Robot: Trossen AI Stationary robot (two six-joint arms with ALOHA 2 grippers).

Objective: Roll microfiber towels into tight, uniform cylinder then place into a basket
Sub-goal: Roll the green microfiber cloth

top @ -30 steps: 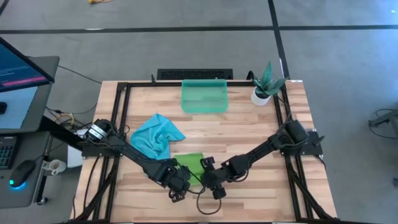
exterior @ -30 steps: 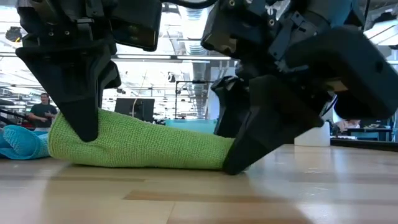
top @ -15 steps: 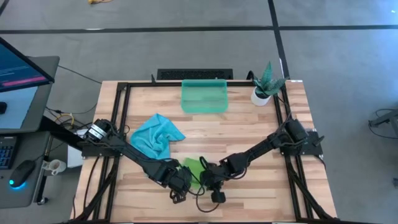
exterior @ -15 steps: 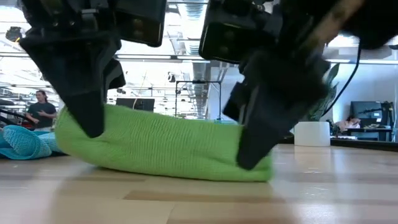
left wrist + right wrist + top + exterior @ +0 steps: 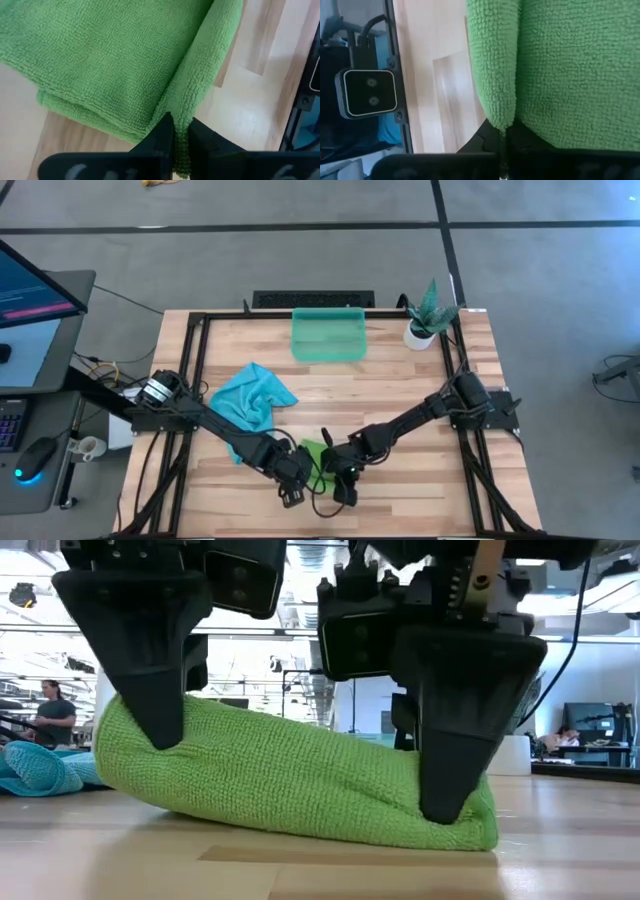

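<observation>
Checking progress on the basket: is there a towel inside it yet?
No: in the high view the basket holds nothing, the green towel lies between both grippers and the blue towel sits crumpled on the table.

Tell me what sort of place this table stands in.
Probably a robotics lab or workshop in a large open hall. The black-framed wooden table sits on a grey taped floor, a computer monitor stands beside it, and the low view shows exposed ceiling ducts and distant workstations.
</observation>
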